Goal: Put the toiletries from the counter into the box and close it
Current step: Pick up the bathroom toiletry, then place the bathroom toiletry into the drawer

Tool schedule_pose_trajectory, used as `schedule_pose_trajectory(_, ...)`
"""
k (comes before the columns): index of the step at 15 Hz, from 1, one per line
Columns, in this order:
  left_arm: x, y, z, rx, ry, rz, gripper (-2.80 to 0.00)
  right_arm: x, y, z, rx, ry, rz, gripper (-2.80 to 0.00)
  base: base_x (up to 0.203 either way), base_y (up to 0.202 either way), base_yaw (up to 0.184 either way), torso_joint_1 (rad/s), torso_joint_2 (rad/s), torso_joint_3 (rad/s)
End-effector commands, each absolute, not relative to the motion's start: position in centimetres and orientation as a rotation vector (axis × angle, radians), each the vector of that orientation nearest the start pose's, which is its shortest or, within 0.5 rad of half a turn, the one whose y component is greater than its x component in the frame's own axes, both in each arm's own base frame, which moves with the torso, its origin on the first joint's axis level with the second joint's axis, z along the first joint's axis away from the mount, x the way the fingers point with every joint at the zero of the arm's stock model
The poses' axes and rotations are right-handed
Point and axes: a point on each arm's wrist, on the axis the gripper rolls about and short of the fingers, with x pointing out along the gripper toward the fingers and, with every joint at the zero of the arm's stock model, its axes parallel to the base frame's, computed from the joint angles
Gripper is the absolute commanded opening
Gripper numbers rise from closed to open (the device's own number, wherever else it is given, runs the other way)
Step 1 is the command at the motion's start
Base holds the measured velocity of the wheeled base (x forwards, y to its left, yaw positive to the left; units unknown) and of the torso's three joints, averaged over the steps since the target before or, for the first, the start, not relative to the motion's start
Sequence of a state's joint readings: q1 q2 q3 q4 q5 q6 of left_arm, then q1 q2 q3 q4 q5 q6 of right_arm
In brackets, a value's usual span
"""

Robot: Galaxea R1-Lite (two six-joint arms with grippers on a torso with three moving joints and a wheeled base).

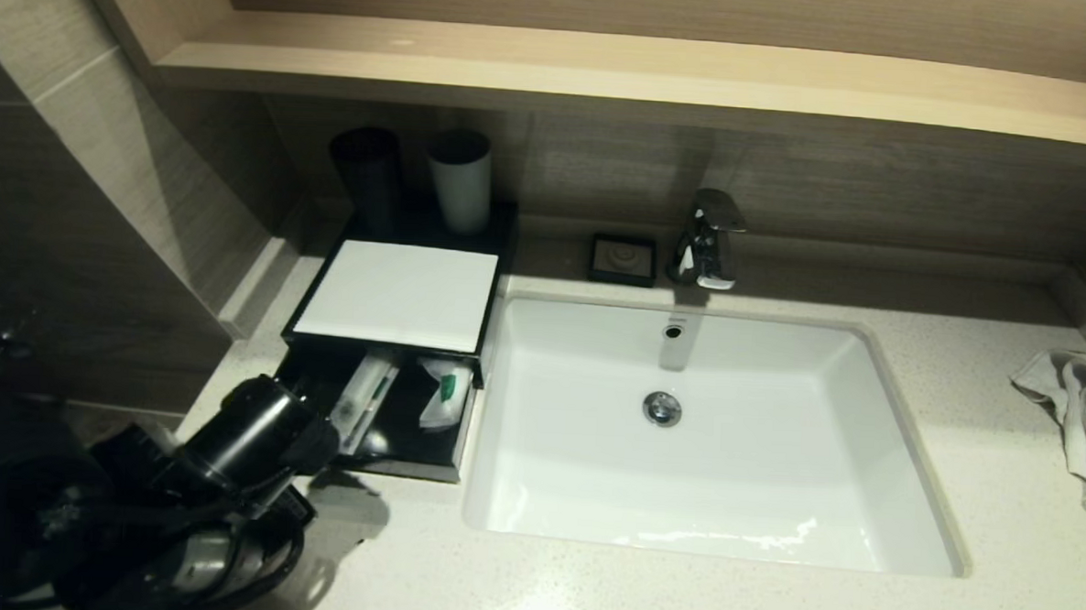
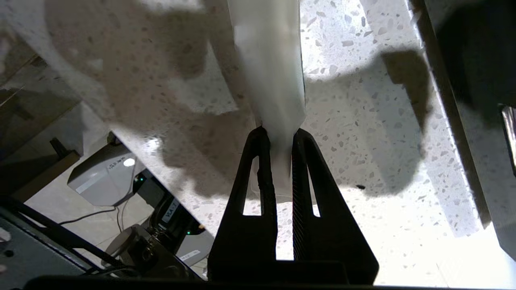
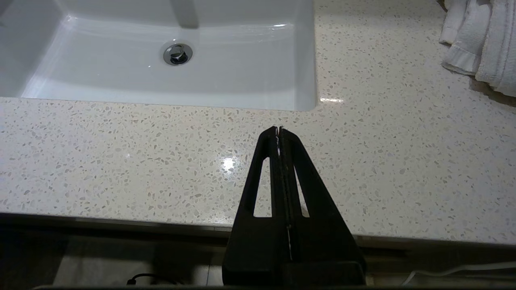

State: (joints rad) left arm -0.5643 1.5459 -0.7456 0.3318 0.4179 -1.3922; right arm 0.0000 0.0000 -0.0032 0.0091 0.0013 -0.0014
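Note:
My left gripper is shut on the end of a long, slim translucent-white packet, one of the toiletries, above the speckled counter. In the head view my left arm is at the front left corner of the box, and its wrist hides the fingers. The box's black drawer stands pulled out. Inside it lie slim packets and a flat packet with a green label. My right gripper is shut on nothing above the counter's front edge, near the basin's corner.
The white basin fills the middle of the counter, with a chrome tap and a black soap dish behind it. Two tall cups stand on the back of the box. A towel lies at the right. A wooden shelf runs overhead.

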Motion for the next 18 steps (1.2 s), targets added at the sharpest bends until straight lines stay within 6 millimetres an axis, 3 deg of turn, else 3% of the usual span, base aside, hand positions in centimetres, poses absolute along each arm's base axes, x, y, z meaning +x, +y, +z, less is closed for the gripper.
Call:
schedule_pose_trajectory(1, 16.7, -9.5, 14.8, -0.764, 0.824, 0.518, -2.8, -2.3, 0.0, 7.5, -0.002, 0.006, 0.002, -2.8, 0.0, 0.0, 0.0, 0.0, 0.0, 0.0)
schedule_pose_trajectory(5, 14.4, -7.8, 16.3, -0.734, 0.79, 0.454, -2.8, -2.3, 0.0, 7.5, -0.002, 0.006, 0.002, -2.8, 0.0, 0.0, 0.0, 0.0, 0.0, 0.0)
schedule_pose_trajectory(8, 12.3, -6.4, 18.3, -0.577, 0.777, 0.34, -2.8, -2.3, 0.0, 7.5, -0.002, 0.006, 0.0, -2.8, 0.0, 0.0, 0.0, 0.0, 0.0, 0.0)
schedule_pose_trajectory(12, 12.3, -5.6, 20.1, -0.374, 0.792, 0.285, -2.8, -2.3, 0.0, 7.5, -0.002, 0.006, 0.002, -2.8, 0.0, 0.0, 0.0, 0.0, 0.0, 0.0)
schedule_pose_trajectory(18, 11.1, -4.9, 20.6, -0.028, 0.868, 0.155, -2.8, -2.3, 0.0, 7.5, -0.002, 0.006, 0.001, -2.8, 0.0, 0.0, 0.0, 0.0, 0.0, 0.0)
